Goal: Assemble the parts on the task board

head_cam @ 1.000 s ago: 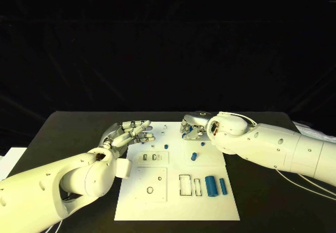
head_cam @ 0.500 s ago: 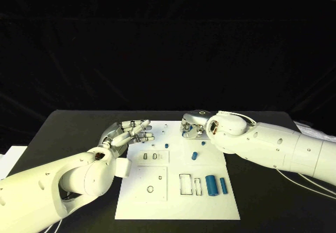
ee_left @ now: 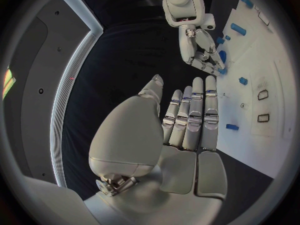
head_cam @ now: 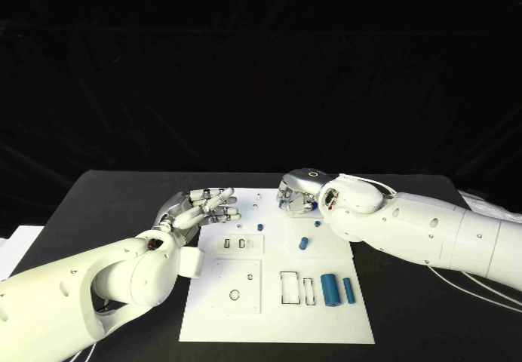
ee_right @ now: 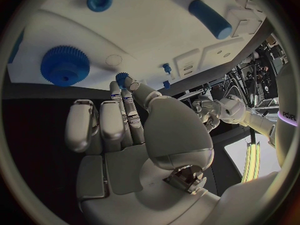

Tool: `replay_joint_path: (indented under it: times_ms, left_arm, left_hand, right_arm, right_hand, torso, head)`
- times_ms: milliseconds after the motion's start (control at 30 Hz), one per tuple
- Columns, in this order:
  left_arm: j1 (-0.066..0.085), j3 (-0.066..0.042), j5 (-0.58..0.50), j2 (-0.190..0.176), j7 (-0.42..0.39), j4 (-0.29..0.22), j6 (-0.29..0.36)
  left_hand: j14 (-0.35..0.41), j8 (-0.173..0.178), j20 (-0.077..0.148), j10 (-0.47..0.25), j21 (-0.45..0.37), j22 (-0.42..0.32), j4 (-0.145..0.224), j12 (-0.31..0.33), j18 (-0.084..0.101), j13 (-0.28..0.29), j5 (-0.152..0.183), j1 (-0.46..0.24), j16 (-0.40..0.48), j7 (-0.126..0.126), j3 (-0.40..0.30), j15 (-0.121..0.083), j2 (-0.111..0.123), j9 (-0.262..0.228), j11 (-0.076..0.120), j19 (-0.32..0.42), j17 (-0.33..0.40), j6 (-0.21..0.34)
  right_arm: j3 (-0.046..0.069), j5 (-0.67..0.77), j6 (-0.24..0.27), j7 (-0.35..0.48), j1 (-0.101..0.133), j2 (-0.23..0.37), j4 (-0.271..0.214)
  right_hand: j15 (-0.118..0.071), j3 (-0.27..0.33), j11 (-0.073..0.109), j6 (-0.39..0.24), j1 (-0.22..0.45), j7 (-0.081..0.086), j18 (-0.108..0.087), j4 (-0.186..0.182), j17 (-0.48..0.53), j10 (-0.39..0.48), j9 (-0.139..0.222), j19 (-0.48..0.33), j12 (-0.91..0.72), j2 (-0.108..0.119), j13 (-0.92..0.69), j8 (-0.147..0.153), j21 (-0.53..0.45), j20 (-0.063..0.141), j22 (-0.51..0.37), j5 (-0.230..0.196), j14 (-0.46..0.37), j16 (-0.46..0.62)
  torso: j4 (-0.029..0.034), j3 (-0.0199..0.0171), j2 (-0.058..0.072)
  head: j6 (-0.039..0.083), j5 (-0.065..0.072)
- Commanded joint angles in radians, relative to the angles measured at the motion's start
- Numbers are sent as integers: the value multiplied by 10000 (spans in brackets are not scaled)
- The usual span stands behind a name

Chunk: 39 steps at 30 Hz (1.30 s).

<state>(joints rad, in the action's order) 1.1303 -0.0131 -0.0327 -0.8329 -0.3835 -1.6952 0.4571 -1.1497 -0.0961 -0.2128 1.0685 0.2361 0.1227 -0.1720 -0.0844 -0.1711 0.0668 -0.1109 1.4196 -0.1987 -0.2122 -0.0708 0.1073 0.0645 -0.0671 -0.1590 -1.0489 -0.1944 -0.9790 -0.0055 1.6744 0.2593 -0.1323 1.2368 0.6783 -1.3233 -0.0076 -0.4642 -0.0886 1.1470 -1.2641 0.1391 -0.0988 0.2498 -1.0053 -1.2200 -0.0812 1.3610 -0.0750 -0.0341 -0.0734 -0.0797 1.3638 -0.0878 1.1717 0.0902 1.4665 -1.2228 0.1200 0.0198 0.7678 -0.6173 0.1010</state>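
The white task board (head_cam: 277,264) lies mid-table. My right hand (head_cam: 296,197) hovers over its far edge, and thumb and a finger pinch a small blue part (ee_right: 122,78). Beside the right hand (ee_right: 125,130) a blue gear (ee_right: 65,65) and a blue round piece (ee_right: 99,0) sit on the board (ee_right: 144,30). My left hand (head_cam: 201,207) floats over the far left corner, fingers apart and holding nothing. Small blue pieces (head_cam: 260,226) (head_cam: 302,243) lie mid-board. Two blue cylinders (head_cam: 327,289) (head_cam: 347,290) lie near the right edge.
Rectangular slots (head_cam: 288,286) and oval recesses (head_cam: 234,243) mark the board. The black table (head_cam: 120,204) extends on both sides. From the left wrist, the left hand (ee_left: 181,130) faces the right hand (ee_left: 203,50) across the board (ee_left: 262,110).
My right hand has shifted slightly left and toward the far edge. The left hand has barely moved.
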Motion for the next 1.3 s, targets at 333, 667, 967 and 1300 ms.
replay_joint_path:
  times_ms: [333, 667, 967, 1300]
  left_arm:
    - [19, -9, -15, -13, -7, -54, -233]
    - [30, -11, -15, 3, -39, -83, -238]
    - [43, -12, -15, -23, -115, -172, -230]
    - [69, -13, -10, -25, -118, -228, -245]
  left_hand:
    - [-58, 44, 7, -21, 37, 13, 64, 36, -94, -3, 41, -22, 25, -55, 19, -12, -74, 8, -24, -72, -16, 24]
    - [-61, 48, 8, -21, 37, 14, 75, 42, -93, -2, 41, -17, 28, -55, 17, -12, -83, 7, -25, -74, -26, 24]
    - [-62, 51, 9, -22, 36, 14, 83, 45, -93, -2, 42, -11, 29, -54, 16, -12, -86, 6, -25, -75, -32, 25]
    - [-62, 51, 9, -22, 36, 14, 83, 45, -93, -2, 42, -11, 29, -54, 16, -12, -86, 6, -25, -75, -32, 25]
  right_arm:
    - [14, -165, 1644, -222, 0, -379, 212]
    - [12, -211, 1837, -120, 4, -1001, 832]
    - [7, -269, 1743, -97, -34, -1346, 1232]
    - [7, -264, 1621, -142, -45, -1548, 1425]
  right_hand:
    - [-48, -164, 161, 7, -139, 30, 182, -15, 117, -168, 3, 58, 97, 16, 32, 56, 70, -31, 49, 69, 214, 4]
    - [-44, -193, 159, 16, -130, 33, 185, -24, 110, -173, 2, 59, 96, 41, 32, 60, 83, -37, 69, 69, 212, -6]
    - [-40, -209, 155, 19, -109, 37, 186, -38, 115, -172, 2, 56, 98, 74, 34, 66, 94, -43, 82, 36, 209, -9]
    - [-37, -219, 152, 17, -101, 39, 186, -46, 102, -167, 3, 53, 100, 86, 36, 71, 96, -45, 83, 27, 210, -20]
  torso:
    - [29, 21, 22]
    - [67, 33, 39]
    - [128, 33, 81]
    - [142, 42, 83]
  head:
    - [95, -56]
    - [120, -9]
    - [74, 7]
    - [49, -29]
